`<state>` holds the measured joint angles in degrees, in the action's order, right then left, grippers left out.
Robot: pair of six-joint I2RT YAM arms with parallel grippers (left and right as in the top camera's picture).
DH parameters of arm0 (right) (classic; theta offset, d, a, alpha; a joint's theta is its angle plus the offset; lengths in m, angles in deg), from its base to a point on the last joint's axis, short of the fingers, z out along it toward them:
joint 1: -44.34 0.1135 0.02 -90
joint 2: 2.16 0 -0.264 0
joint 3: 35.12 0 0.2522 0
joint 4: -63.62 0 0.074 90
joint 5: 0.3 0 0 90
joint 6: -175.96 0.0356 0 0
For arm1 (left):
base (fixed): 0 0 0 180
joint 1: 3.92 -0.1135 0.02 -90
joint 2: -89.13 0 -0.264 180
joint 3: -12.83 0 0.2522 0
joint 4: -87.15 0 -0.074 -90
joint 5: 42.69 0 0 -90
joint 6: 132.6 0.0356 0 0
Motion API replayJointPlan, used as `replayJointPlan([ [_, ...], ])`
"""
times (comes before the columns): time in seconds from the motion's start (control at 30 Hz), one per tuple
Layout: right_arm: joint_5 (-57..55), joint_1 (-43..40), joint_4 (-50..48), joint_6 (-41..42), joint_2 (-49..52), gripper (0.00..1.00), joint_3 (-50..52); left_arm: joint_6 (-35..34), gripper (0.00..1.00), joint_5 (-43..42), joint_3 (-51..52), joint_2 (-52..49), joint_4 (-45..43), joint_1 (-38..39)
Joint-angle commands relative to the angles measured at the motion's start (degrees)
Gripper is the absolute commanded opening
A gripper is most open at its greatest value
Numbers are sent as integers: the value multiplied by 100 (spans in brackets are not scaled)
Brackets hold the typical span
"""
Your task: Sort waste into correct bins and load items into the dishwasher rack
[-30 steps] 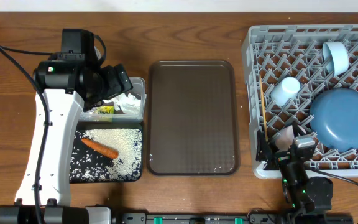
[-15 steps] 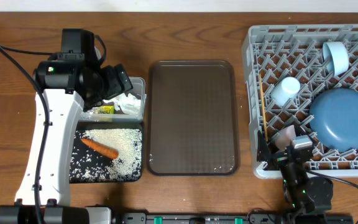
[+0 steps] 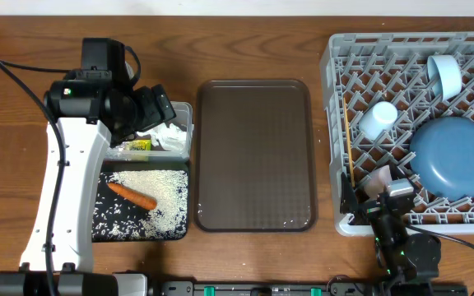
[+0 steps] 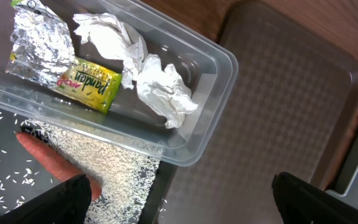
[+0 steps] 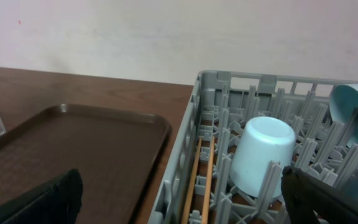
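Observation:
The clear tub (image 3: 179,111) holds crumpled napkins (image 4: 157,84) and the foil wrapper (image 4: 39,50). The black tray (image 3: 105,228) holds the carrot piece (image 3: 132,195) and rice (image 3: 167,189). My left gripper (image 3: 160,104) hovers open and empty over the tub; it also shows in the left wrist view (image 4: 179,202). The dishwasher rack (image 3: 336,82) holds the blue plate (image 3: 453,156), a light blue cup (image 3: 379,119), a pale item (image 3: 444,74) at the back, chopsticks (image 3: 348,148) and the pink cup (image 3: 375,176). My right gripper (image 3: 391,194) is open beside the pink cup at the rack's front left.
The brown serving tray (image 3: 253,156) lies between the bins and the rack, with a few rice bits near its front edge. In the right wrist view the chopsticks (image 5: 201,180) lie along the rack's left wall (image 5: 185,162), next to the upturned cup (image 5: 263,149).
The right gripper has stayed at the rack's front left corner, and the pink cup is still there. The left arm has not moved.

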<state>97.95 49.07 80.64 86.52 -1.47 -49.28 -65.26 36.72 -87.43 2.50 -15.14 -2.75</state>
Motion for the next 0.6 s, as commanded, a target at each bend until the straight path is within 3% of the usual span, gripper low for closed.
replayJointPlan([
  [0.0,-50,-17,28,-105,-39,99,9,-7,95,-33,-138,81,9,-24],
  [0.37,-50,-17,28,-105,-39,99,9,-9,95,-33,-116,219,9,24],
  [0.57,-50,-17,28,-105,-39,99,9,-7,95,-33,-111,1123,9,144],
])
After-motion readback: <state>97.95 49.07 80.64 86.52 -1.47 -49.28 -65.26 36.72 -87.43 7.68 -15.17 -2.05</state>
